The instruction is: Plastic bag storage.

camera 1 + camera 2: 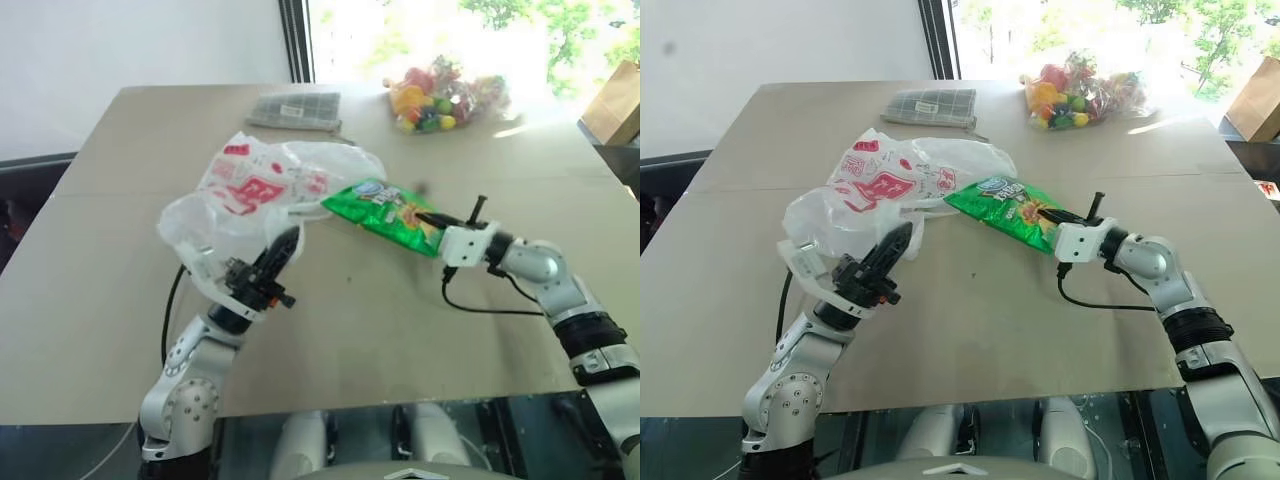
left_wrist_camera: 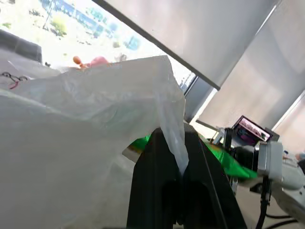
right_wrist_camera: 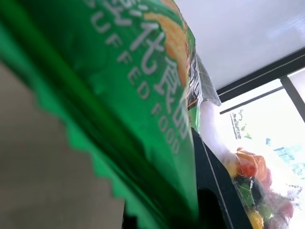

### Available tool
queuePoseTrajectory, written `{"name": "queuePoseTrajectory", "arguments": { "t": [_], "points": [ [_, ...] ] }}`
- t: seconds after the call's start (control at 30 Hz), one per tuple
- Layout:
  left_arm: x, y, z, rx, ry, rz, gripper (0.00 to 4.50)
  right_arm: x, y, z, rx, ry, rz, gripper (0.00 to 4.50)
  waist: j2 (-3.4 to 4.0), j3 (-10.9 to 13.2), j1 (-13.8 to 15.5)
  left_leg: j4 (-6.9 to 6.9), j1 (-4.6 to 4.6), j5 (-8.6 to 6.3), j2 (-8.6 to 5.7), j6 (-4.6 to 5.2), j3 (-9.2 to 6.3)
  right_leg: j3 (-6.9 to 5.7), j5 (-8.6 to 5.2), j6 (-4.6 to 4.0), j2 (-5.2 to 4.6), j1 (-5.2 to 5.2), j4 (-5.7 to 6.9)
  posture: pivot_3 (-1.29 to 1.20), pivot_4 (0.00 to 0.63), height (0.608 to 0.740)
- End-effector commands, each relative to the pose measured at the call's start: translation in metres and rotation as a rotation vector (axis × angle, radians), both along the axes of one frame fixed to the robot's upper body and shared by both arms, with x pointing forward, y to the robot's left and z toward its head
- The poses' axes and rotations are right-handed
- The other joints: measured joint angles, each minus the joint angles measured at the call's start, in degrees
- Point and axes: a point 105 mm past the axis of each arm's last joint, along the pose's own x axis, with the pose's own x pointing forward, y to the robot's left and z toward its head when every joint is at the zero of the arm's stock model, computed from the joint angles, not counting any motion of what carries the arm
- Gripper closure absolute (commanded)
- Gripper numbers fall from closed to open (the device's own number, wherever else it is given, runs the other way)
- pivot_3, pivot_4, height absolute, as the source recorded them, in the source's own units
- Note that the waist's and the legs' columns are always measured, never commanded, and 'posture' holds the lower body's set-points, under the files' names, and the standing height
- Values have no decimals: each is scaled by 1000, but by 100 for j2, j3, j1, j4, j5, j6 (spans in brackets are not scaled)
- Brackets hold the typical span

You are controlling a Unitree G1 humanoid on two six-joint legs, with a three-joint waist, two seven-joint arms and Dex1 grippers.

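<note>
The plastic bag (image 1: 250, 195), thin, crinkled and translucent white with a red square logo, sits left of centre on your table (image 1: 330, 330), its near edge lifted off the surface. Your left gripper (image 1: 283, 250) has its jaws clenched on a fold of that film; in the left wrist view the white plastic runs down between the two black fingers (image 2: 157, 191). Just beside the bag, with its far end touching the bag's right edge, is a green snack packet (image 1: 390, 213), held up at a tilt above the table. Your right gripper (image 1: 440, 228) has its jaws clenched on the packet's near, serrated end. Farther back, near the window, a clear bag of colourful toy fruit and vegetables lies on the table, and a flat grey checked pouch (image 1: 295, 109) lies to its left, just behind the plastic bag.
</note>
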Motion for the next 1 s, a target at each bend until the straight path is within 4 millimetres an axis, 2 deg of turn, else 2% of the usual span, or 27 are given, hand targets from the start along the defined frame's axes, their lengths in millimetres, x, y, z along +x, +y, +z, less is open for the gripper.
{"name": "queuePoseTrajectory", "arguments": {
  "t": [0.03,0.3,0.57,0.67,0.8,0.9,1.0],
  "points": [
    [-6,1,16,-33,-64,18,4500,-3,2,9,11,-33,35,4465,0,0,-4,0,1,0,0,0,0,0,0,0,1,1,1,0,150,740],
    [-12,-4,15,-41,-70,8,4500,-17,15,4,41,1,122,4465,0,0,-5,0,3,0,2,0,2,0,0,0,4,0,2,0,150,740],
    [-13,-2,16,-42,-82,16,4500,-31,14,-4,35,32,158,4465,0,0,2,0,2,0,1,0,0,-2,0,0,3,1,1,0,150,740],
    [-14,-4,16,-51,-81,6,4500,-28,23,-5,26,21,163,4465,0,0,-13,0,6,0,2,0,1,-2,0,0,5,1,4,0,150,740],
    [-27,-15,1,10,-40,-98,4500,-7,47,8,71,-25,148,4465,0,1,-63,-1,10,0,7,0,10,2,0,-1,13,-2,7,0,150,740],
    [-30,-17,-5,38,-31,-112,4500,3,58,15,77,-57,142,4465,0,1,-21,-1,10,0,7,-1,9,0,0,-1,14,-4,9,0,150,740],
    [-28,-16,-5,35,-34,-105,4500,16,68,34,142,-114,117,4465,-1,1,13,1,1,0,1,0,1,-5,0,-2,4,-3,4,0,150,740]
  ]
}}
